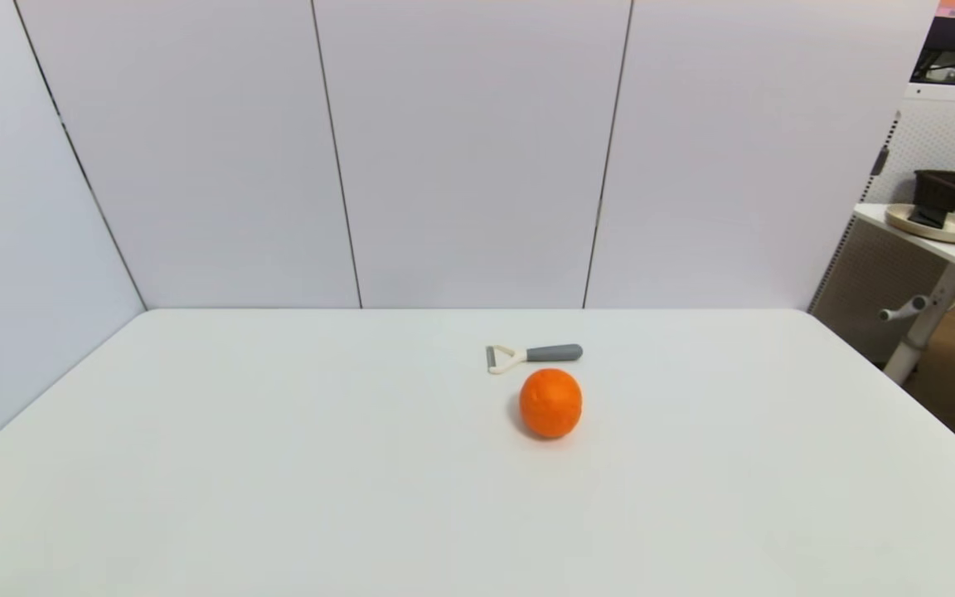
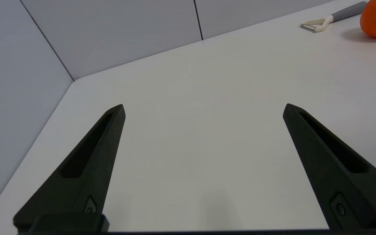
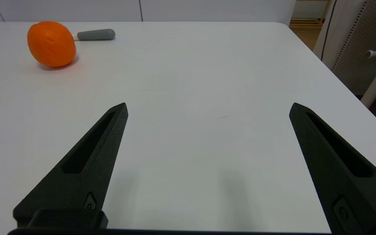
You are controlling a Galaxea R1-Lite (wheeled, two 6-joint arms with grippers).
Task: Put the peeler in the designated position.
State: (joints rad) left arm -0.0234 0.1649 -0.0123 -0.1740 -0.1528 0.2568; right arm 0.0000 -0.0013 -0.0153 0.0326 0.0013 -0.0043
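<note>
Lying flat on the white desk (image 1: 278,464), the Y-shaped peeler (image 1: 532,356) sat toward the far middle of the surface, its cream forked head pointing to the robot's left and its grey handle to the right, just behind an orange (image 1: 550,403) and close to it without clearly touching. No mark on the desk showed where the designated position was; only plain white tabletop surrounded the two objects.

The likeliest trouble from here appeared to be the orange: a claw coming in from the near side would meet the fruit before the tool, and a nudge could set it rolling (it is round and rests free) or push it onto the peeler. The peeler also lay low against the desk, so fingers closing too high might slip over the slim handle, and closing on the blade end might skid the tool away. With no visible target spot, a misplaced drop was a further risk.

The left claw (image 2: 203,106) hung spread wide over bare desk near the left corner, well apart from the peeler, gripping and touching nothing. The right claw (image 3: 208,104) was likewise spread wide above empty tabletop on the right side, holding nothing, with the orange and the grey handle visible well beyond it. Neither arm showed in the head view.
</note>
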